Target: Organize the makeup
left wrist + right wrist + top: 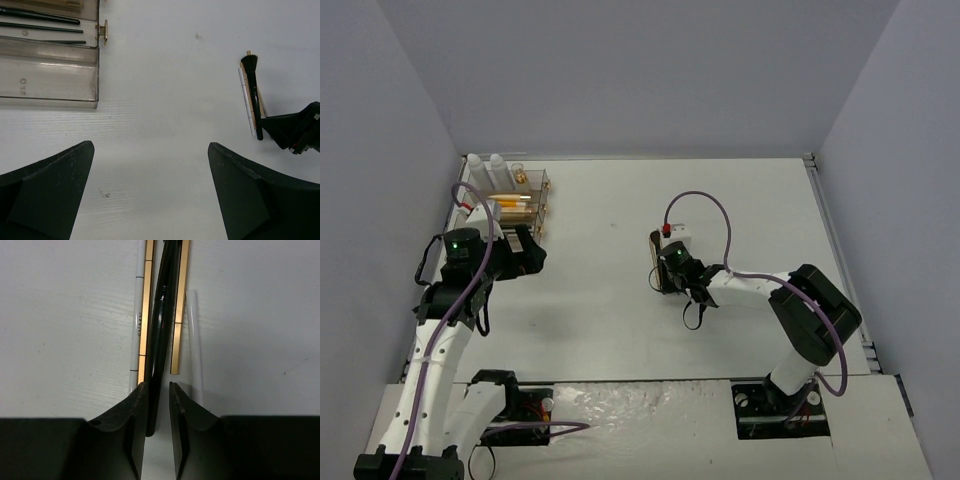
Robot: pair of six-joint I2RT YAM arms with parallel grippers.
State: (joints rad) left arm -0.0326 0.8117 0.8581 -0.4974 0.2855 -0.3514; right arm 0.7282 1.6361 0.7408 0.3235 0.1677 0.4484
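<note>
Brush (pixel 161 330) is lying across gold and white sticks (pixel 146 315) near the worktop's (pixel 620 330) centre, pointing toward 12 o'clock. Right hand (pixel 156 387) is straddling its handle, fingers nearly pressed together, a sliver of gap showing. Left hand (pixel 150 145) is hovering spread at 9 o'clock, the box (pixel 50 75) at its 12 o'clock.

So the table (pixel 620 310) is plain white with a couple of tiny dark specks on it. In the upper left of the top view the clear drawer box (pixel 525 200) sits on it. Two white bottles (pixel 486 165) are right at the box's far corner, though I can't tell if they're on the table itself. Around the middle lies a tight bundle: a black brush (pixel 252 95) lying over gold sticks (pixel 145 315), with thin white sticks (pixel 194 340) alongside, all pointing roughly the same way.
</note>
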